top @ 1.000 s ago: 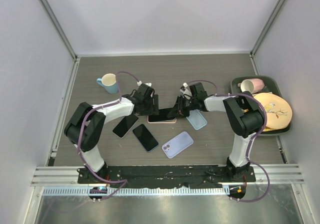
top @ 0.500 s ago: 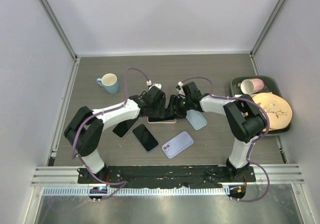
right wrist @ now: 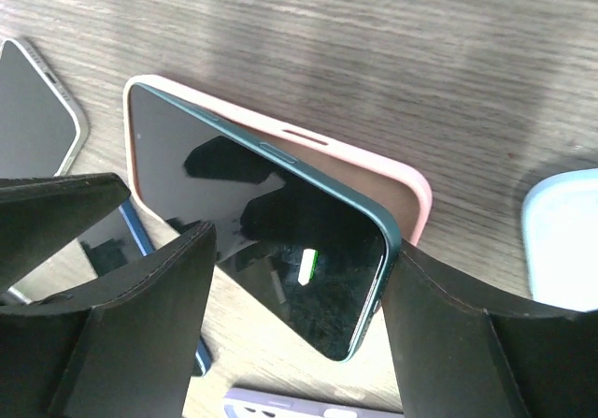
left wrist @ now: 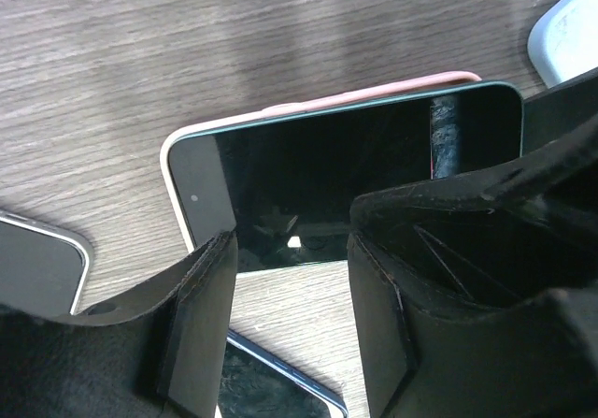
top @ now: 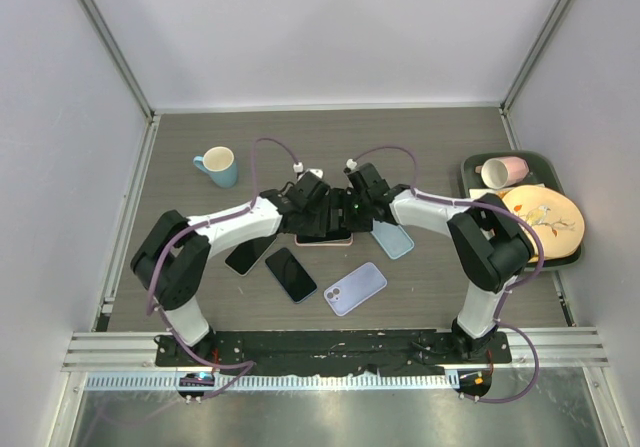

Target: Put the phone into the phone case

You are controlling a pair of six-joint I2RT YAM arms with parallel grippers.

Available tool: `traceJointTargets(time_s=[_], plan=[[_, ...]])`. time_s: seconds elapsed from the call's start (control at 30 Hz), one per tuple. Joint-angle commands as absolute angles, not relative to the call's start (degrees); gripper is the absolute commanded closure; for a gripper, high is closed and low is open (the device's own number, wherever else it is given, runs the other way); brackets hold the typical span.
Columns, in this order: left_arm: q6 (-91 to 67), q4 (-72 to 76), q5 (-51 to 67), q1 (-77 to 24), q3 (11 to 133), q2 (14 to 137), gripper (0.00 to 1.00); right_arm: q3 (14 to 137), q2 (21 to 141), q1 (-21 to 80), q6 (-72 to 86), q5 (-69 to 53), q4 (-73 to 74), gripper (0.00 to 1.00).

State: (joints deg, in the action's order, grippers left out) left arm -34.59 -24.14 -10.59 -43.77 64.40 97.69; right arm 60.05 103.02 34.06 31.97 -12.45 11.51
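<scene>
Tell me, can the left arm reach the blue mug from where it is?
Probably yes. The blue mug stands by itself on bare table, off to the left of the left gripper, and nothing lies between them. That gripper is open over the phone, so it would have to leave it first.

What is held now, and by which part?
Nothing seems gripped: left gripper and right gripper stand open over the dark green-edged phone, tilted in the pink phone case.
</scene>
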Motion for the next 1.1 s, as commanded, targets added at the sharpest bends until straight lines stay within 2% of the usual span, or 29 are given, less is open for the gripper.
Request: traceJointTargets(time_s=[0.0, 0.13, 0.27, 0.63, 1.07], plan=[[-36.3, -22.1, -9.2, -43.9, 66.1, 99.8, 0.46, 56.9, 106.8, 34.2, 26.6, 5.0, 22.8, 0.25], [-36.6, -21.8, -8.6, -43.4, 66.3, 100.8, 0.49, 57.0, 105.7, 34.7, 26.4, 6.0, 23.7, 0.25], [-36.7, -22.6, -8.8, -43.4, 66.9, 101.6, 0.53, 57.8, 105.6, 35.8, 25.8, 7.0, 25.0, 0.17], [-37.4, -24.3, -9.2, -42.0, 66.2, 104.0, 0.59, 59.2, 103.6, 36.7, 25.0, 5.0, 27.0, 0.17], [-37.7, -25.2, -10.3, -41.4, 64.8, 105.5, 0.63, 60.7, 92.6, 36.9, 25.3, -3.1, 27.2, 0.17]])
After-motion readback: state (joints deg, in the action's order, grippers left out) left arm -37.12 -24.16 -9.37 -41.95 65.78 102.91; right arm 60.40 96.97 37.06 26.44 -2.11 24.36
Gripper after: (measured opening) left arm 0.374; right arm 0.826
